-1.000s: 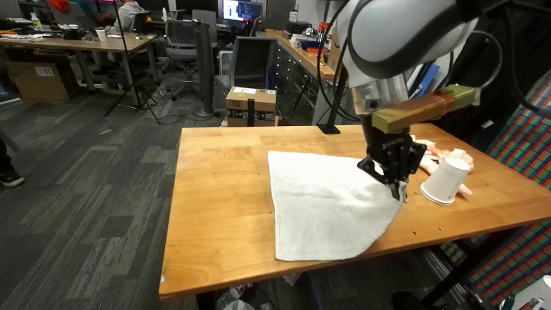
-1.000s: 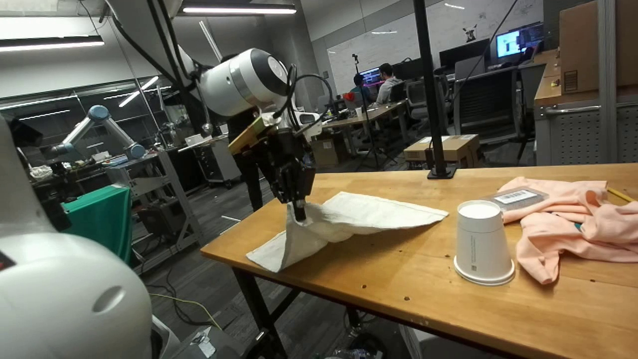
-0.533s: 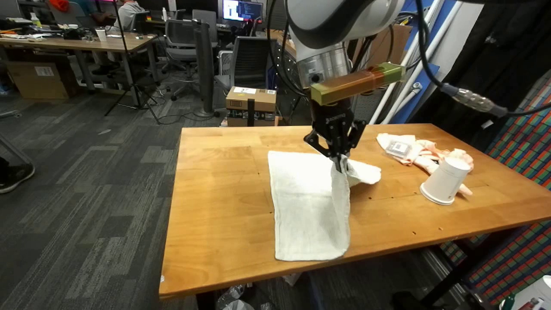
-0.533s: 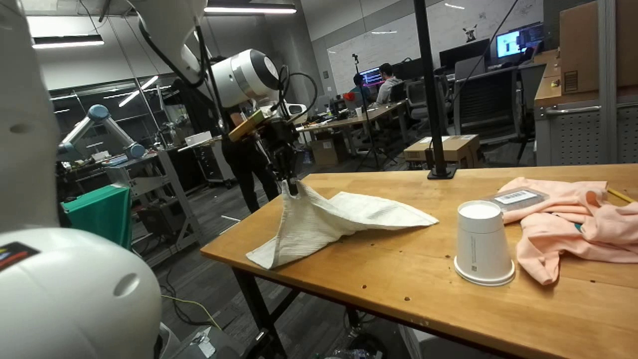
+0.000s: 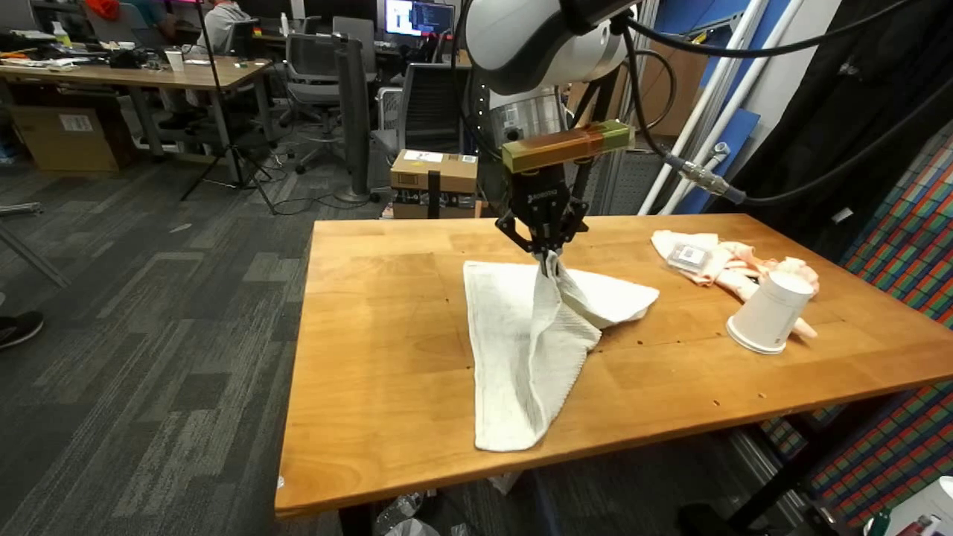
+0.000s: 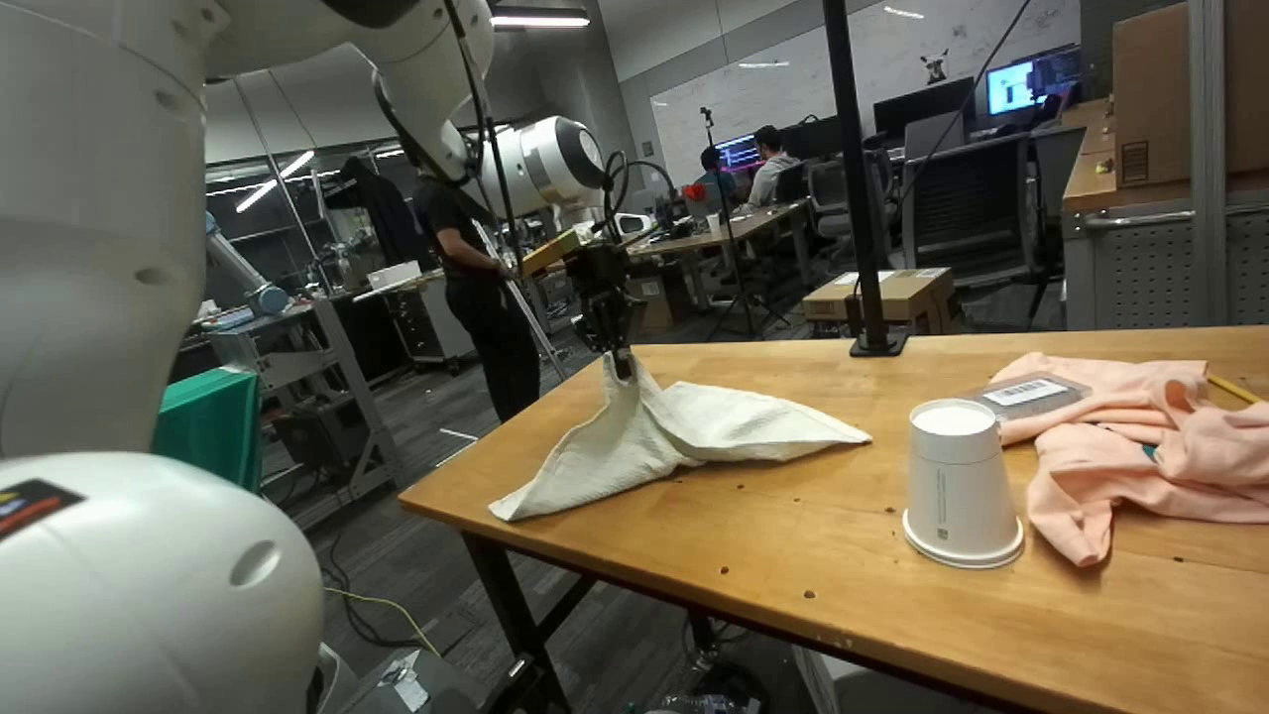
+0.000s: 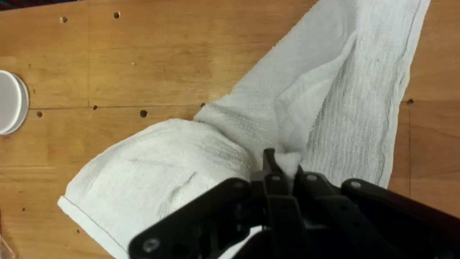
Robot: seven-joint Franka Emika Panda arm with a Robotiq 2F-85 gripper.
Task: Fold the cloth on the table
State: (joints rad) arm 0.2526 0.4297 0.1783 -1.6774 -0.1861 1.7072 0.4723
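Observation:
A white cloth lies on the wooden table (image 5: 372, 357). The cloth shows in both exterior views (image 5: 497, 365) (image 6: 595, 461) and in the wrist view (image 7: 143, 169). My gripper (image 5: 548, 266) is shut on a pinched part of the cloth and holds it raised above the table. The gripper also shows over the cloth in an exterior view (image 6: 620, 369) and in the wrist view (image 7: 285, 160). The raised part hangs in folds below the fingers. One flap spreads flat to one side, and another narrows to a corner near the table's edge.
An upside-down white paper cup (image 5: 774, 313) stands on the table, apart from the cloth. Behind it lies a crumpled pink garment (image 6: 1140, 446) with a clear labelled case (image 6: 1031, 394) on it. A black pole (image 6: 855, 178) rises from the table's edge.
My gripper has carried the held cloth part across the table, away from the cup. The flat cloth has drawn up into folds, with one side turned over.

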